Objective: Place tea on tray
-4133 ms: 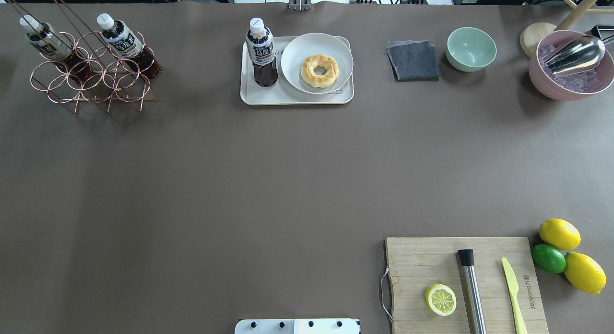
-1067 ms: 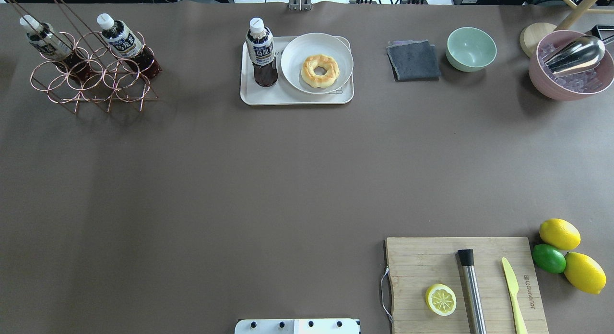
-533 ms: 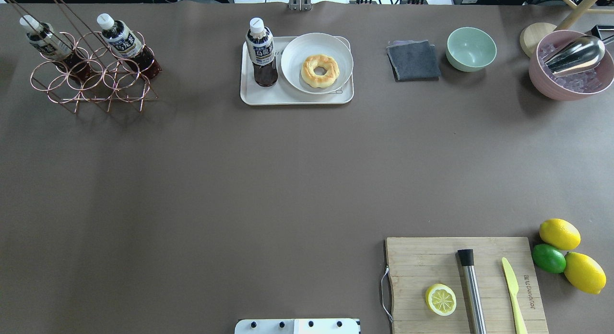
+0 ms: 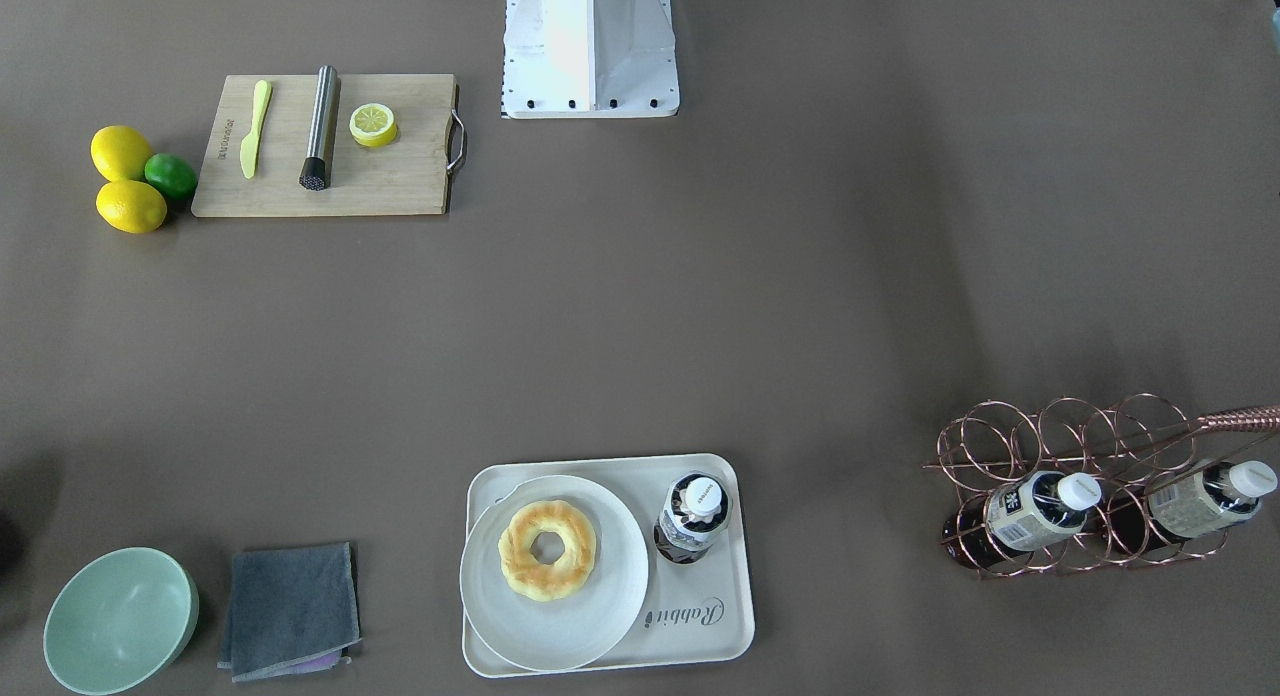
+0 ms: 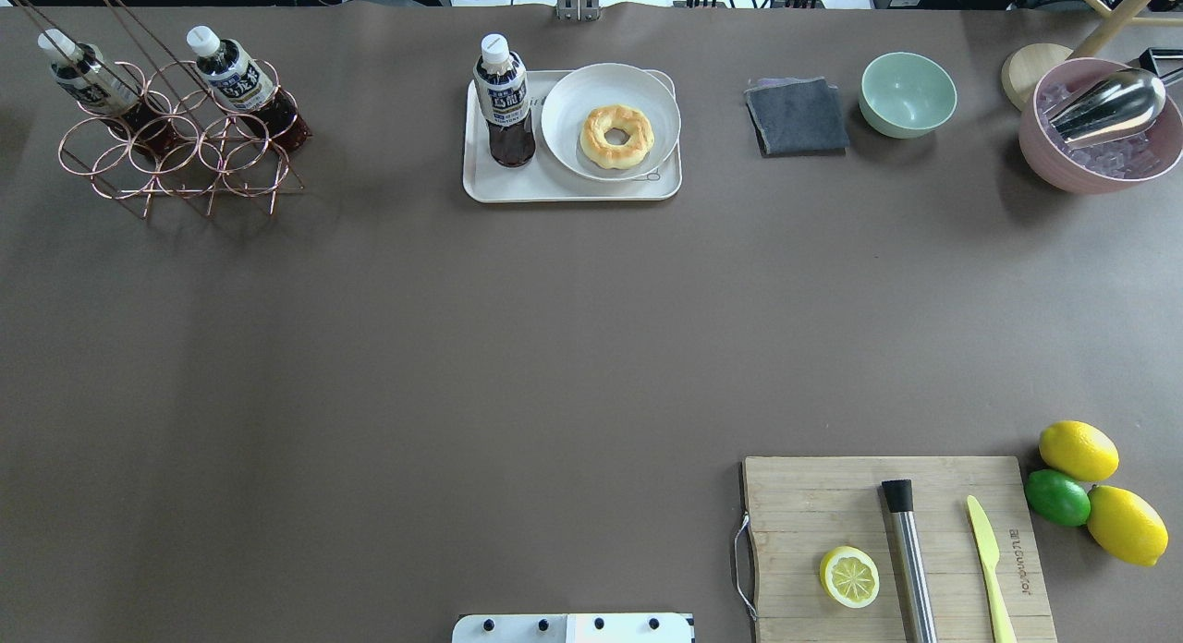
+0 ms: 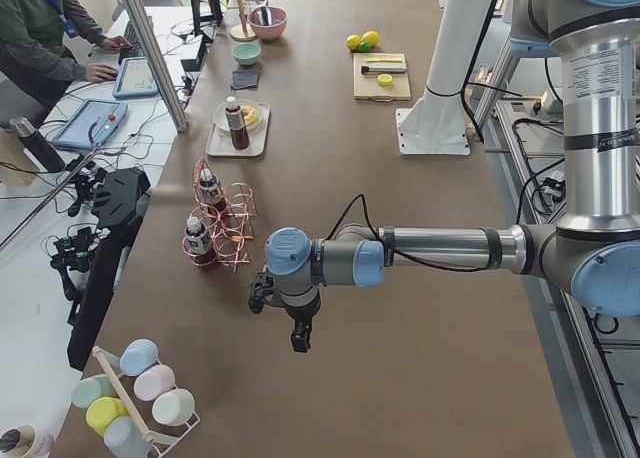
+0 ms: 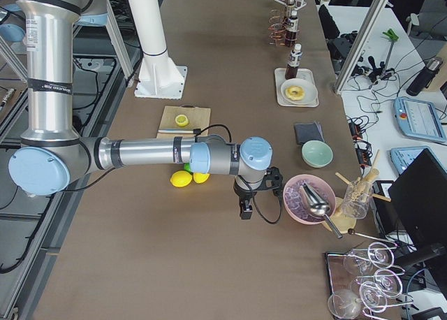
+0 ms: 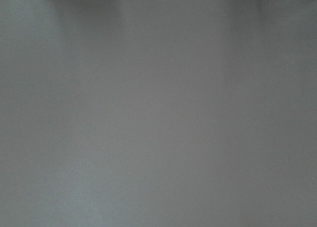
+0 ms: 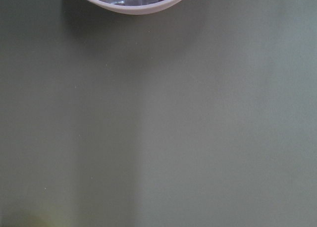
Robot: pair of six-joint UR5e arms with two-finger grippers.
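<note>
The tea bottle (image 5: 504,98) stands upright on the cream tray (image 5: 564,190) at the far edge of the tabletop (image 5: 518,347). It is at the tray's left end in the overhead view, just beside a round white plate (image 5: 566,116) carrying a doughnut (image 5: 616,136), and well apart from the copper wire rack (image 5: 176,158) where two like bottles (image 5: 231,75) lean. The left end effector (image 6: 298,333) hangs over bare tabletop and the right end effector (image 7: 244,209) hangs near the pink ice bowl (image 7: 307,198); both show only in side views, so I cannot tell whether their fingers are wide or narrow.
</note>
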